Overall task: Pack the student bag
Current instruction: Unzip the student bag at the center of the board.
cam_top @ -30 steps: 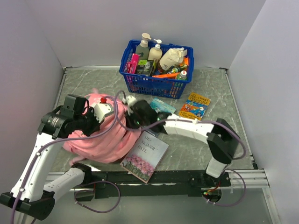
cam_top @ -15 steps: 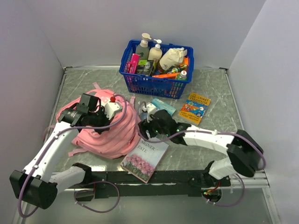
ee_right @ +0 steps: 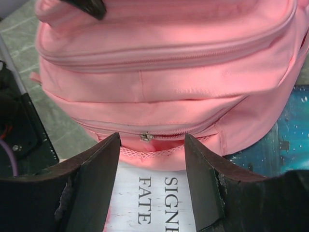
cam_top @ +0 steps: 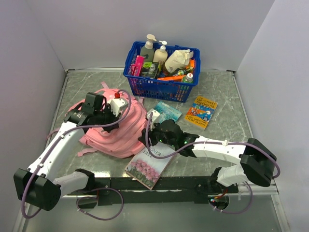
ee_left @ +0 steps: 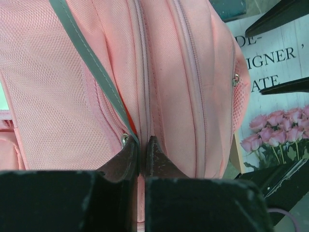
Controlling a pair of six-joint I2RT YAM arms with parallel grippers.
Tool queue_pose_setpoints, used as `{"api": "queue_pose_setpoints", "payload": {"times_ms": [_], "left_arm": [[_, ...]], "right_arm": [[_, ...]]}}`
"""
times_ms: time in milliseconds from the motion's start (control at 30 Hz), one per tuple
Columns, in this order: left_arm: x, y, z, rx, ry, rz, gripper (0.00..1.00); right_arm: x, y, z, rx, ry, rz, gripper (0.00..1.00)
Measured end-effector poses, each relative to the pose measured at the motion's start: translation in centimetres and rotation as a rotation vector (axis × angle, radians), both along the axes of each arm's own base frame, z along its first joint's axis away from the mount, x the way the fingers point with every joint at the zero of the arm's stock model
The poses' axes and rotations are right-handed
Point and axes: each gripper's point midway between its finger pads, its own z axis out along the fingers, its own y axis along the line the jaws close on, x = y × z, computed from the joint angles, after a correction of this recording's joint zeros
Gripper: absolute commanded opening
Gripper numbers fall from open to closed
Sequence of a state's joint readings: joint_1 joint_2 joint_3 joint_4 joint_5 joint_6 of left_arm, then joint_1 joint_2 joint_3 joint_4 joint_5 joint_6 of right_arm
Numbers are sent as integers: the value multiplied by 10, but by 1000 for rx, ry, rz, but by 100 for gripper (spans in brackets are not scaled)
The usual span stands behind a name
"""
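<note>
The left tool (ee_left: 142, 145) is clenched, its tips all but meeting on a zip seam of the bag (cam_top: 113, 130). It looks to pinch cloth or a puller there, but I cannot tell which. The bag lies slumped on the counter (cam_top: 227, 101), left of centre, with straps trailing off to the left. Its right edge touches or just overlaps a book (cam_top: 150, 163). The right tool (ee_right: 150, 145) is released. Its fingers are spread wide just off the bag's lower pocket and touch nothing.

I judge the bag light, limp and probably near empty. Lifted by one point it would sag and fold, and its mouth would not stay open unaided. The cloth should give good grip and is not fragile. Good holds would be a zip pull, a strap, or a bunched seam. One tool could pin the body while the other draws the pull.

The top view gives the whole layout but not how either tool's fingers stand. The left wrist view shows the closed tips and a small metal ring (ee_left: 125, 140) just beside them. The right wrist view shows the zip pull (ee_right: 145, 137) between the open fingers, with the book's title below.
</note>
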State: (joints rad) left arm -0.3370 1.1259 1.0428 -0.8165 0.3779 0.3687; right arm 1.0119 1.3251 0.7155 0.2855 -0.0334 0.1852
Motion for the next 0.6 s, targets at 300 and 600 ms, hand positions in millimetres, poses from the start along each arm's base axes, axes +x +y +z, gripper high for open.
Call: {"api": "queue_pose_setpoints", "payload": {"times_ms": [300,600], "left_arm": [[11,-3,20,-43,-27,74,1],[16,-5,39,-65,-55,90,1]], "right_arm": [[9,1,-17,-25,12,-47,72],[13,1,-19,-1,9,-81,71]]}}
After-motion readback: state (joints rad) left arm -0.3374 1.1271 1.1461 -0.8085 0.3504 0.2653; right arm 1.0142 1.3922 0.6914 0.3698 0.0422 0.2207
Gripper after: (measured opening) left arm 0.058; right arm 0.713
